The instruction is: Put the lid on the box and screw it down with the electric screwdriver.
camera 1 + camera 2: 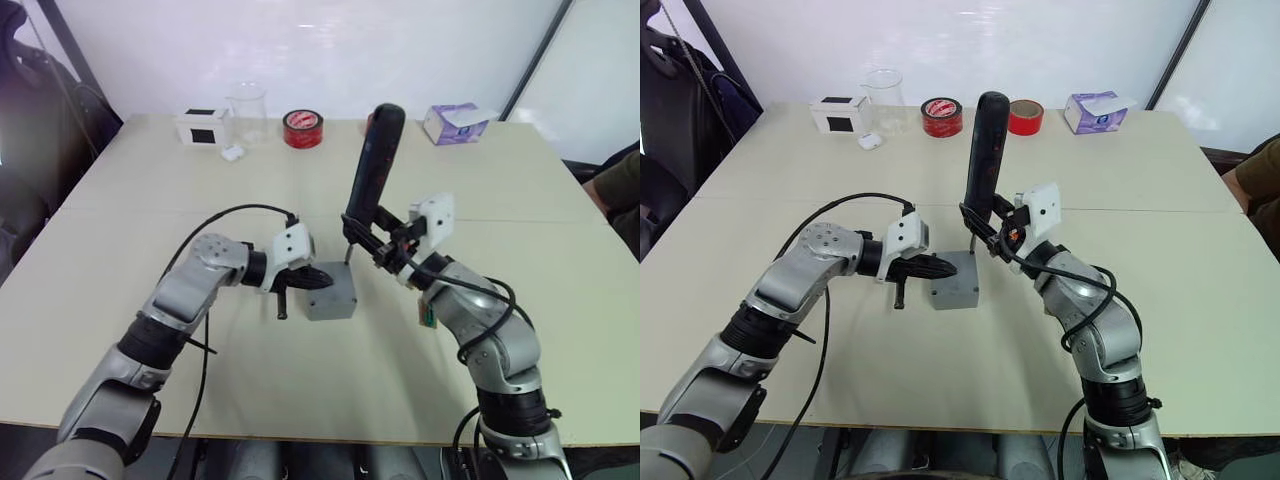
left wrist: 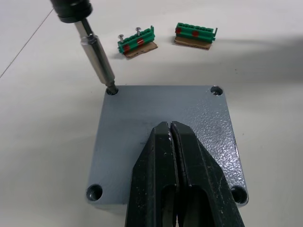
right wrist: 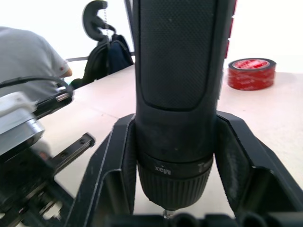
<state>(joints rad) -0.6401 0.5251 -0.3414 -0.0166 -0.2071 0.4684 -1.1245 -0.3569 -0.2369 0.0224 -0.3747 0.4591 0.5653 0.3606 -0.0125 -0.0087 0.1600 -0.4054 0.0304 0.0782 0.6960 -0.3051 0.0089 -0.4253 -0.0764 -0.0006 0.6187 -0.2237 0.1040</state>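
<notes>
The lid (image 2: 165, 142), a flat square grey plastic cover, sits on the box mid-worktop, pinned by the closed, empty left end effector (image 2: 171, 130). The right end effector (image 3: 173, 156) clamps the black pen-shaped electric screwdriver (image 1: 368, 175), its bit in the far-right corner hole (driving looks underway); next it must stay upright.

A lab-like test room: a plain beige table (image 1: 1200, 250) against a white wall, red tape rolls (image 1: 942, 116), glass beaker (image 1: 885, 98), tissue box (image 1: 1096, 110).

The lid (image 2: 161, 142) covers the box entirely; the electric screwdriver (image 3: 177, 94) runs past the frame's top.
</notes>
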